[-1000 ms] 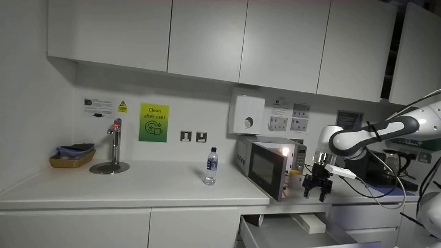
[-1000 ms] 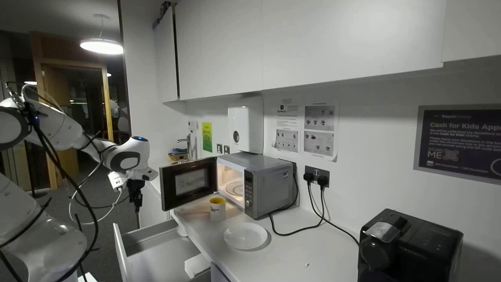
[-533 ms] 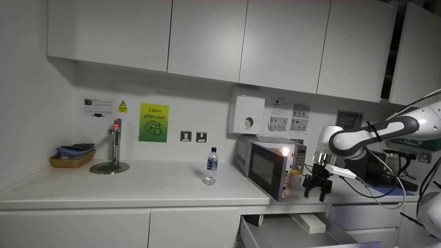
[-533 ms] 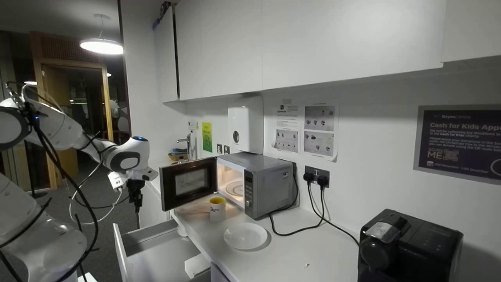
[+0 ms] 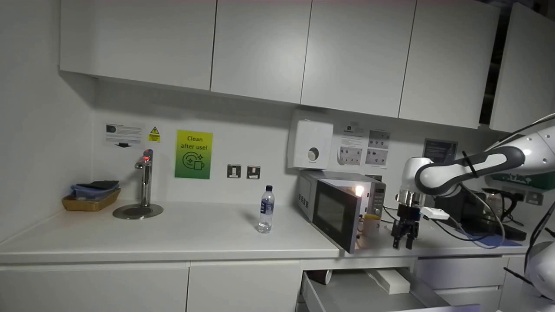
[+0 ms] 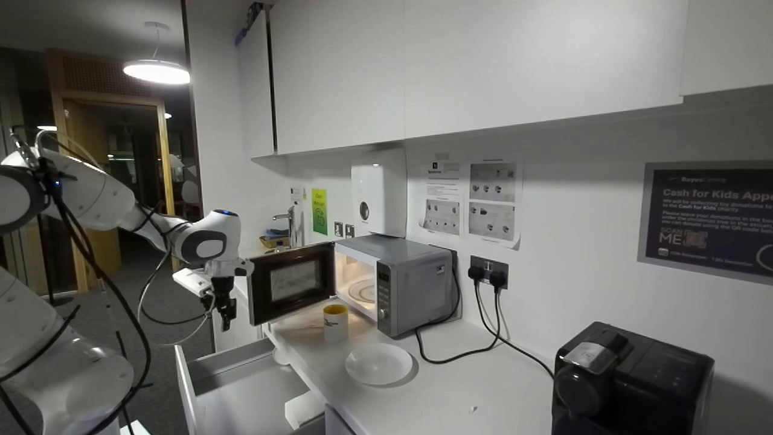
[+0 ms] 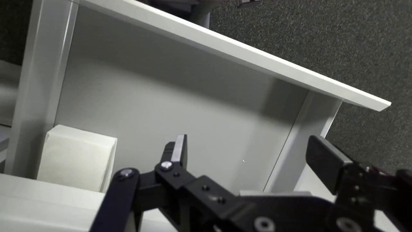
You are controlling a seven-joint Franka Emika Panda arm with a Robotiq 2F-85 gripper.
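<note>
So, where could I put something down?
Bare: the white countertop between chrome tap and clear plastic bottle; the open grey drawer beside the white rectangular block, below the black gripper. Crowded: around the yellow-lined white mug, between open black microwave door and round white plate.

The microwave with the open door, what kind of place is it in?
It looks like a shared kitchen, maybe in an office. You can tell from the microwave, the tap and the green sign that says "Clean after use!"
</note>
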